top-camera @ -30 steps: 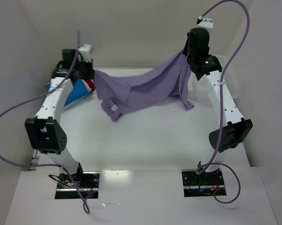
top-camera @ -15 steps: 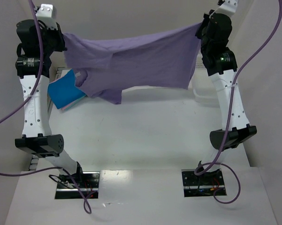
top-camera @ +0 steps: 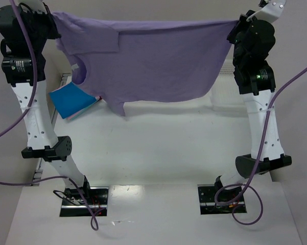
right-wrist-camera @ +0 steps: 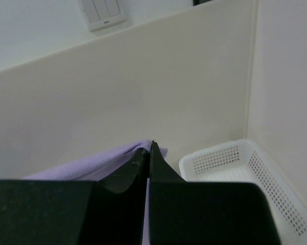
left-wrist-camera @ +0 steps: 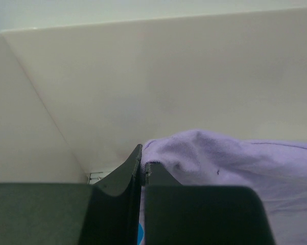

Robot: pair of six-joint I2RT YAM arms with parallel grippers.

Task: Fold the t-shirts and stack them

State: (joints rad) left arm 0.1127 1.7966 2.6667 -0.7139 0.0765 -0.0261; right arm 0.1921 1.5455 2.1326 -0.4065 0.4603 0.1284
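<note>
Top view: the purple shirt (top-camera: 158,61) hangs spread wide between the left arm (top-camera: 33,109) and the right arm (top-camera: 260,107). Its top edge is pulled nearly straight, and it is held high above the tabletop (top-camera: 163,148) with its collar toward the left. A folded blue shirt (top-camera: 71,99) lies on the tabletop at the left, partly under the hanging cloth.

Left wrist view: the left fingers (left-wrist-camera: 122,178) are pressed together, pinching a bunched edge of the purple shirt, which spreads off to the right.

Right wrist view: the right fingers (right-wrist-camera: 161,171) are pressed together on the shirt's edge, and the cloth trails to the left. A white mesh basket (right-wrist-camera: 230,163) sits at the lower right, beside the wall.
</note>
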